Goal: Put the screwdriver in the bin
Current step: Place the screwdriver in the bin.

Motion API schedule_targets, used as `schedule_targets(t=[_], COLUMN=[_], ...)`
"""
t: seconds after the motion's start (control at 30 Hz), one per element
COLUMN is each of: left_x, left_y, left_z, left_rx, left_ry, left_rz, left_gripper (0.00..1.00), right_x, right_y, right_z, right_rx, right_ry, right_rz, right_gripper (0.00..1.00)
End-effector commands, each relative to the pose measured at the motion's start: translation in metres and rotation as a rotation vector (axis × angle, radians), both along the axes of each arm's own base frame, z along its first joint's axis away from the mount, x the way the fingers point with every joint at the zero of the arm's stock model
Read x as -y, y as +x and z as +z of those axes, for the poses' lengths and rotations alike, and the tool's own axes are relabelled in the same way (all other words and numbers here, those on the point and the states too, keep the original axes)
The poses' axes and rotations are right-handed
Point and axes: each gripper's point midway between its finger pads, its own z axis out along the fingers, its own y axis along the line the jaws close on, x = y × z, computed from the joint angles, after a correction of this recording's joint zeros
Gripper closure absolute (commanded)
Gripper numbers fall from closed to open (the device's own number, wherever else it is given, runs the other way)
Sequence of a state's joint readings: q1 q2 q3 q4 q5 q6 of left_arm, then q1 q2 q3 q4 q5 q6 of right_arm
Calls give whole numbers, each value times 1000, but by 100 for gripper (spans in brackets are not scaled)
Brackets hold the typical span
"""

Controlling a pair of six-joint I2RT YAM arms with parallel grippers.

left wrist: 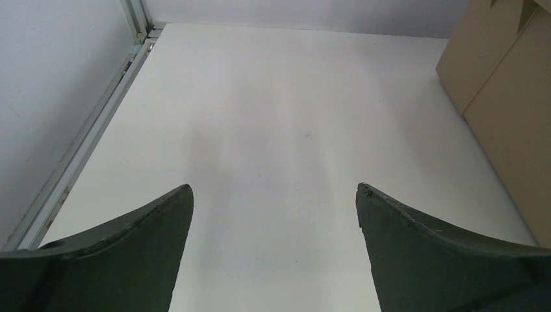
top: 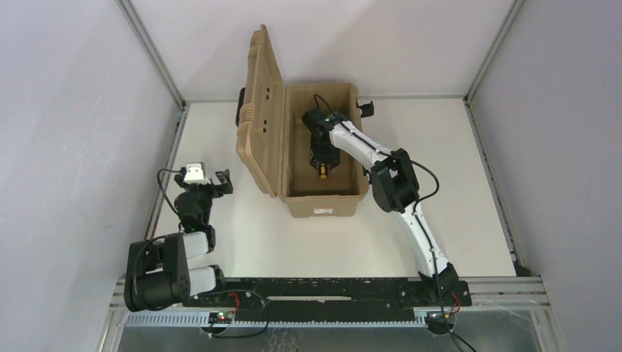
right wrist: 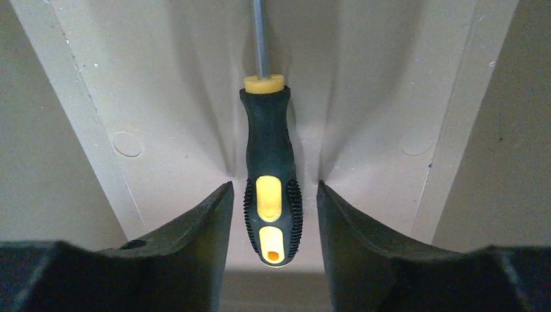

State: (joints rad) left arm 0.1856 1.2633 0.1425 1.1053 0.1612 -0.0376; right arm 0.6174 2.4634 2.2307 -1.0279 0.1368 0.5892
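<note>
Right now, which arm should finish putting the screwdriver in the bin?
The right arm: its jaws are inside the bin, slightly apart either side of the screwdriver. The left arm is outside, beside the lid.

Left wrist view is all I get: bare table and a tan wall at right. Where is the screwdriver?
Observer: The screwdriver is inside the bin, lying along its floor in the right wrist view.
Operator: Is the right gripper clamped on it?
Observer: No. The right gripper is open, with a gap on each side of the screwdriver.
Operator: And the lid?
Observer: The lid stands open, on the left of the bin in the top view.
</note>
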Motion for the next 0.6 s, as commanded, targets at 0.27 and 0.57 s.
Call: schedule_targets(t=[0.27,0.57], left_x=[2,2], left_y=[-1,-1], left_z=[17,17], left_rx=[80,79], left_ry=[5,4], left_rz=[-5,-4], left_gripper=[0,0], right_x=[-2,-4], right_y=[16,23], right_z=[32,64], right_rx=[74,135], right_ry=[29,47], right_rz=[-2,4], right_gripper=[23,11])
